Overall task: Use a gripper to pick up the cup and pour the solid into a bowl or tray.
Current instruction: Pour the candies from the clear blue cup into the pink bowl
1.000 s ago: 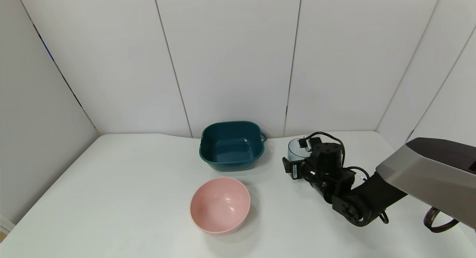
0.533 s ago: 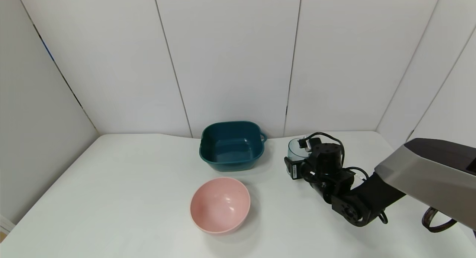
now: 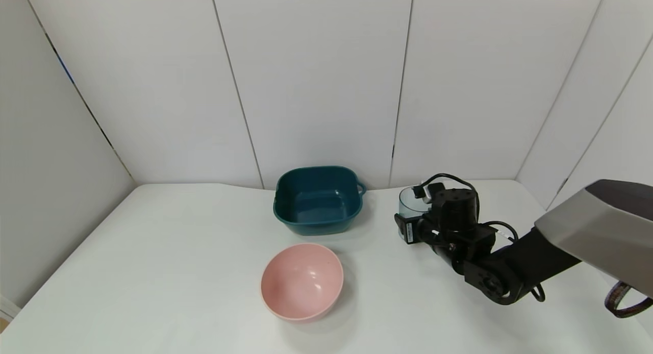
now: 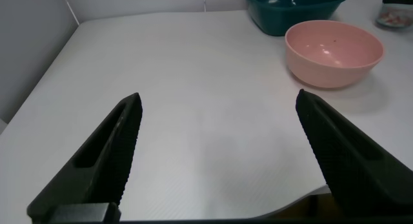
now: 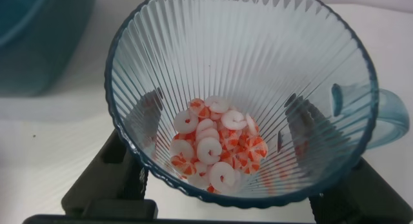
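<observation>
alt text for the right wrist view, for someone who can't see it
Looking down into the ribbed, transparent light-blue cup, held between the right gripper fingers, with orange-red and white pieces heaped at its bottom. Its loop handle sticks out to one side, above a white table.

Right gripper (image 3: 414, 217) jaws closed, left gripper (image 4: 216, 153) jaws spread wide.

From the pink bowl (image 3: 302, 281), my right gripper (image 3: 414, 217) with the cup (image 3: 409, 201) is off to the right, bare table (image 3: 387, 293) between them. The teal tub (image 3: 319, 199) stands just behind the bowl. Left of the bowl the table is open.
</observation>
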